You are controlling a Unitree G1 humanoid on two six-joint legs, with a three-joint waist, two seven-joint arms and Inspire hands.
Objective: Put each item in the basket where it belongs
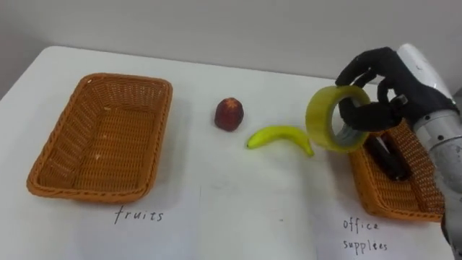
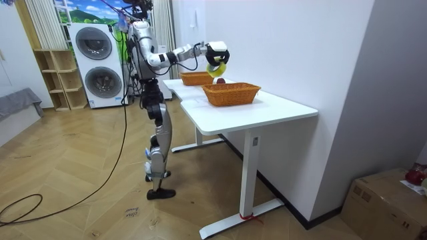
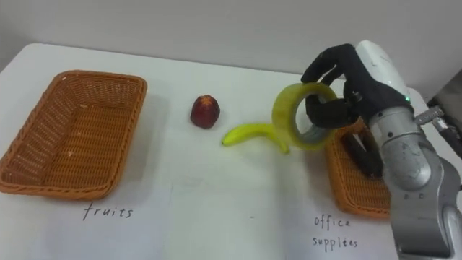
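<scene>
Tape roll [image 1: 318,115] in right hand [image 1: 390,76] above white table [image 1: 216,170]; washing machines [image 2: 100,63] beyond

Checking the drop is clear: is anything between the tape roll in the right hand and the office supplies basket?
Nothing visible does. The right hand holds the tape roll just above the left edge of the office supplies basket. A dark item lies inside it; the banana lies on the table, left of the roll.

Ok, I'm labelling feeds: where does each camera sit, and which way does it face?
Left eye view: on the head, looking down at the table; right hand holding tape shows.
Right eye view: just beside it; same scene, hand and forearm.
Room view: across the room, side-on; whole robot standing at the table.
All share the tape.
</scene>
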